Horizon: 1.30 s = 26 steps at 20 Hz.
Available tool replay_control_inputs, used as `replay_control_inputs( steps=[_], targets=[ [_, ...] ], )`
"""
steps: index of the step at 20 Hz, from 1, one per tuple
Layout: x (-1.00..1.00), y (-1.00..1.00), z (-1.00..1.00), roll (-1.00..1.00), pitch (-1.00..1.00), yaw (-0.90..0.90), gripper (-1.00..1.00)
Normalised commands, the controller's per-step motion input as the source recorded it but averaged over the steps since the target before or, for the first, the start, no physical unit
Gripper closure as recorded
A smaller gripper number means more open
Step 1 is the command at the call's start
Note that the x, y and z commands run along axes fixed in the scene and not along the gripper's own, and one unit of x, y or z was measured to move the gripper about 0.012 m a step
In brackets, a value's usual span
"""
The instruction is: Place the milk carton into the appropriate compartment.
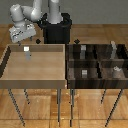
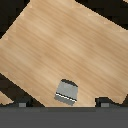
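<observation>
1. Hand (image 1: 28, 42) hangs in the upper left of the exterior view, above the back edge of the light wooden tray (image 1: 10, 65); fingers look spread, nothing between them, so released, though the render is coarse.
2. Tiny upright white-and-pale-grey milk carton (image 1: 26, 52) stands on the tray floor near its back wall, just below the hand and apart from it.
3. Wrist view: carton (image 2: 67, 92) sits low in the frame on bare wood, with the two dark fingertips (image 2: 22, 104) at the frame's lower edge, either side of it, not touching.
4. Dark-brown divided tray (image 1: 95, 61) fills the right half of the exterior view; small grey items occupy some cells.
5. Progress, judged: nothing done yet. Grasp, lift, carry to the right and placement in a compartment all remain.
</observation>
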Motion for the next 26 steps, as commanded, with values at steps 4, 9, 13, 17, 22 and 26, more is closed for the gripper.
replay_control_inputs(
  steps=[4,9,13,17,22,26],
  targets=[
    [0.00,-0.25,-0.25,0.00,0.00,0.00,-1.00],
    [0.00,0.00,-0.60,0.00,0.00,0.00,-1.00],
    [0.00,0.00,-1.00,0.00,0.00,0.00,-1.00],
    [0.00,0.00,-0.25,0.00,0.00,0.00,1.00],
    [0.00,0.00,0.00,0.00,0.00,0.00,1.00],
    [0.00,0.00,0.25,0.00,0.00,0.00,1.00]
  ],
)
